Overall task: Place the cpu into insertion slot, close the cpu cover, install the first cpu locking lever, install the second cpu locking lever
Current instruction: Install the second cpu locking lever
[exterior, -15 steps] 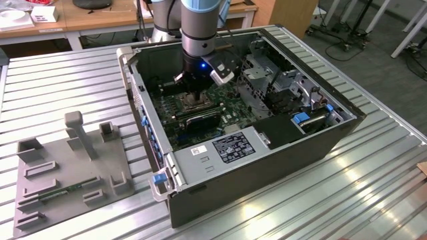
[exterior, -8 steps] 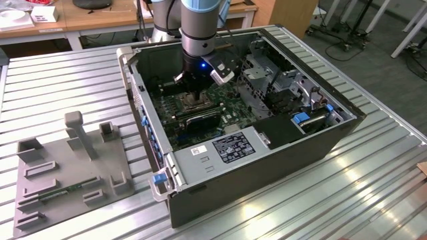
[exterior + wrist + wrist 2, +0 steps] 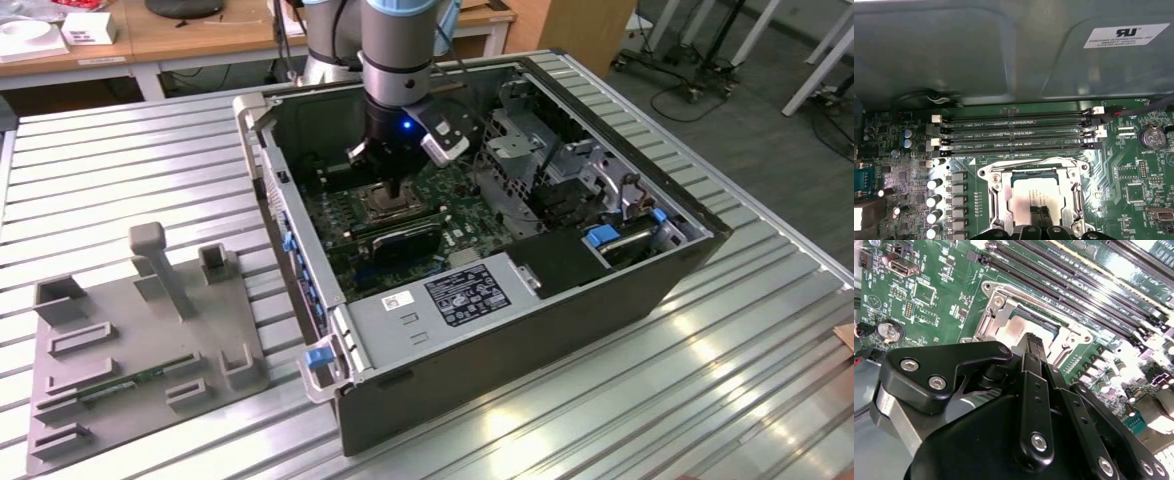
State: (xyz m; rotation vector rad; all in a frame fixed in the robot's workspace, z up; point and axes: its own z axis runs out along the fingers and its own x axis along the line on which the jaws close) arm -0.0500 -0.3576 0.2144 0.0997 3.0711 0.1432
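Observation:
The cpu (image 3: pixel 1036 192) (image 3: pixel 1015 328), a pale silver square, lies flat in the insertion slot (image 3: pixel 989 175) (image 3: pixel 988 289) on the green motherboard (image 3: pixel 461 235). The cpu cover (image 3: pixel 1003 197) (image 3: pixel 1070 338), a silvery frame, appears to lie down around the chip. My gripper (image 3: pixel 388 192) (image 3: pixel 1032 340) (image 3: pixel 1038 214) hangs straight over the chip inside the computer case. Its black fingertips are shut together, nothing shows between them, and they sit at or just above the chip's surface. The gripper body hides the near edge of the socket in both wrist views.
Long black memory slots (image 3: pixel 1014 132) (image 3: pixel 1079 285) run beside the socket, then the grey case wall (image 3: pixel 979 50). Capacitors (image 3: pixel 934 200) line one side and a coin battery (image 3: pixel 1149 136) (image 3: pixel 888 331) lies on the other. A drive cage (image 3: pixel 561 170) fills the case's right. A grey fixture plate (image 3: pixel 134 340) lies outside.

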